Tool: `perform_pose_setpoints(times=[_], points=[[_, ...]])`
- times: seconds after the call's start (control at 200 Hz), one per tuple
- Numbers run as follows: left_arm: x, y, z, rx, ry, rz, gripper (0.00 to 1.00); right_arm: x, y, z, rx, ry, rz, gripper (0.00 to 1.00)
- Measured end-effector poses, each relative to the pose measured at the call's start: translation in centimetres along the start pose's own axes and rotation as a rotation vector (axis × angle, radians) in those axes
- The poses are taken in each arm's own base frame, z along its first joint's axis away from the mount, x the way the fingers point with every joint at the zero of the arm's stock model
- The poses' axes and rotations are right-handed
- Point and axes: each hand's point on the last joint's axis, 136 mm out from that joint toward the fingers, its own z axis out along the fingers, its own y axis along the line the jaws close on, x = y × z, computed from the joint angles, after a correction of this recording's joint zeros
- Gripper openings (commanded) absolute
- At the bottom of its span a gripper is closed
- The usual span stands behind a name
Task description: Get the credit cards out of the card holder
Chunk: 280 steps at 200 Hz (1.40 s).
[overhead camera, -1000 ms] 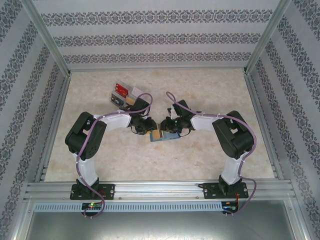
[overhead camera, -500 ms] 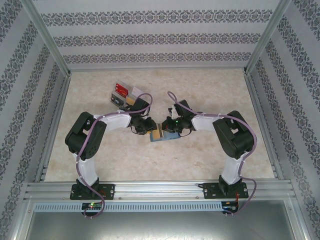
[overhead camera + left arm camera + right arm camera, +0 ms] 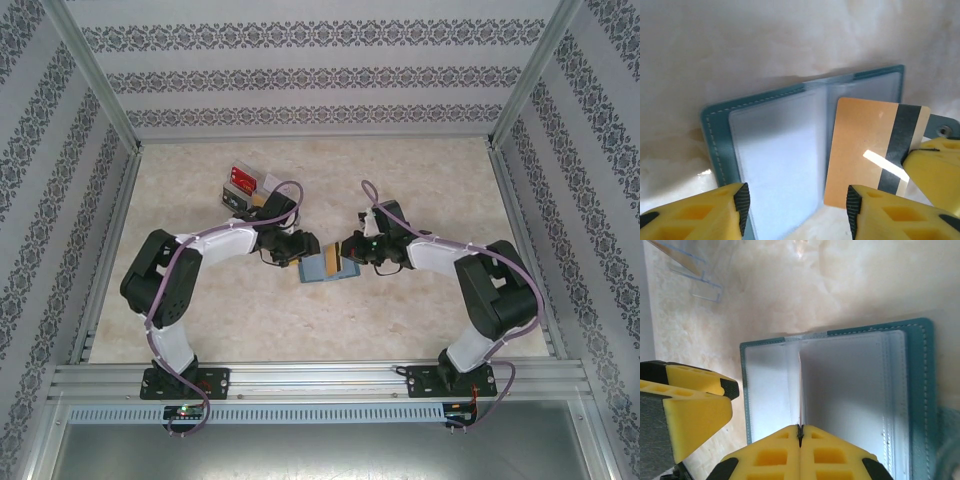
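Jaws of the right gripper pressed together, pinching one long edge of the orange card, at the side with the black stripe. Card hangs over the right half of the card holder; cannot tell whether its far edge still sits in a pocket. From the right wrist view the card is edge-on, a thin line running up from the closed fingertips along the fold.

Card holder lies open and flat on the tabletop, mid-table between the two arms, teal-blue cover with pale stitching, clear sleeves inside. Left half shows no card.

Left gripper: jaws spread, one finger to each side of the holder's near edge, gripping nothing. It sits close beside the right gripper, the holder between them.

Clear tray stands farther back on the tabletop, behind the left gripper, well apart from the holder. Red card in it, a pale one beside; remainder too small to sort.

Count: one holder, one orange card, one tray, two grippers.
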Motion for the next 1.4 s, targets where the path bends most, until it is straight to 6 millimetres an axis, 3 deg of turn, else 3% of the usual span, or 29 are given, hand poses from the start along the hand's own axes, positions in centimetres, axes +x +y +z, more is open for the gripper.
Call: perform_pose_setpoints(times=[0.35, 0.515, 0.759, 1.129, 1.189, 1.254, 1.294, 1.399], points=[[-0.1, -3.5, -2.7, 0.276, -0.032, -0.021, 0.85, -2.0, 4.4, -3.2, -0.198, -0.083, -0.058, 0.0], [0.0, -5.6, -3.0, 0.411, -0.011, -0.027, 0.85, -2.0, 5.6, -3.8, -0.301, -0.075, -0.029, 0.0], [-0.8, -8.6, -4.4, 0.555, -0.021, 0.001, 0.62, -2.7, 5.7, -4.6, -0.351, -0.085, 0.013, 0.0], [-1.2, -9.1, -4.6, 0.602, -0.011, -0.02, 0.3, -3.1, 5.2, -4.4, -0.354, -0.086, 0.041, 0.0], [-1.2, -9.1, -4.6, 0.602, -0.008, -0.024, 0.2, -3.2, 5.1, -4.4, -0.352, -0.087, 0.044, 0.0], [-1.2, -9.0, -4.5, 0.601, -0.007, -0.026, 0.01, -3.3, 5.0, -4.4, -0.351, -0.089, 0.046, 0.0], [-1.3, -8.9, -4.5, 0.597, -0.011, -0.025, 0.0, -3.3, 5.0, -4.4, -0.35, -0.09, 0.046, 0.0], [-1.2, -8.4, -4.3, 0.563, -0.016, -0.01, 0.0, -3.1, 4.5, -4.4, -0.334, -0.082, 0.045, 0.18]])
